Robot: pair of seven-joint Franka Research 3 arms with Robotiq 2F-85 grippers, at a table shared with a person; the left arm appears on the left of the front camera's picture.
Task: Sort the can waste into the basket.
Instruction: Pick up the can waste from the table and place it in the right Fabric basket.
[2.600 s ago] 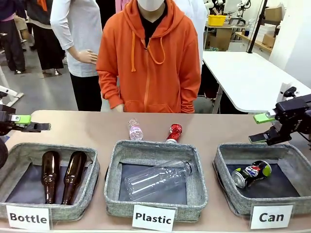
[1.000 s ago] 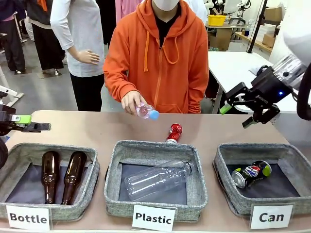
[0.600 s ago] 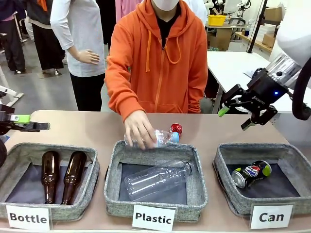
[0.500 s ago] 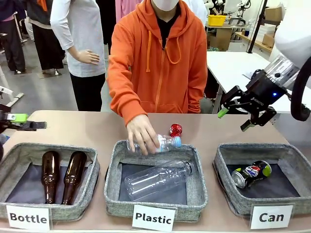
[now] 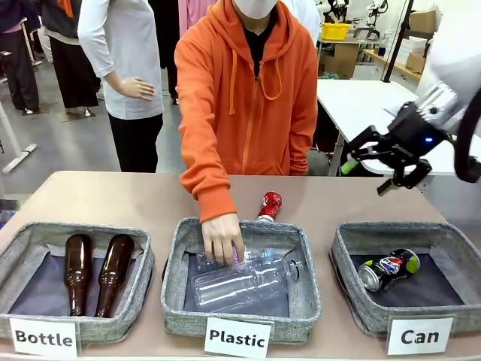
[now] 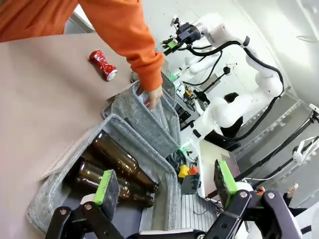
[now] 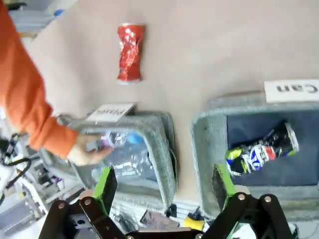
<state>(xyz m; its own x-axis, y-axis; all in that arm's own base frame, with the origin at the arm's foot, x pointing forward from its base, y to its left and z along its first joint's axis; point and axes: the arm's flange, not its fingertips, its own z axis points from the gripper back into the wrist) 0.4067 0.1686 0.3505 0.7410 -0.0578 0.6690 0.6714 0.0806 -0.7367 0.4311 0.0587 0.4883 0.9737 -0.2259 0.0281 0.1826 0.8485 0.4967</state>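
Observation:
The crushed red can [image 5: 269, 204] lies on the table behind the middle basket; it also shows in the wrist views, red can [image 6: 103, 65] and red can [image 7: 129, 59]. A black Pepsi can [image 5: 388, 269] lies inside the grey "Can" basket [image 5: 340, 259] at the right, seen from above as Pepsi can [image 7: 261, 149] in the basket [image 7: 205, 149]. My right gripper [image 5: 367, 177] hangs open high above the table's far right, nothing between its fingers; right gripper [image 7: 163, 181]. My left gripper [image 6: 164, 181] is open and empty off to the left of the bottle basket.
A person in an orange hoodie reaches a hand [image 5: 222, 238] into the "Plastic" basket [image 5: 174, 259], where clear bottles [image 5: 240, 282] lie. Two brown glass bottles [image 5: 94, 272] lie in the "Bottle" basket [image 5: 143, 259]. Bare table stretches around the red can.
The person's hand lowered a small plastic bottle into the Plastic basket. My left gripper withdrew out of the front view. The right gripper shifted left, staying open.

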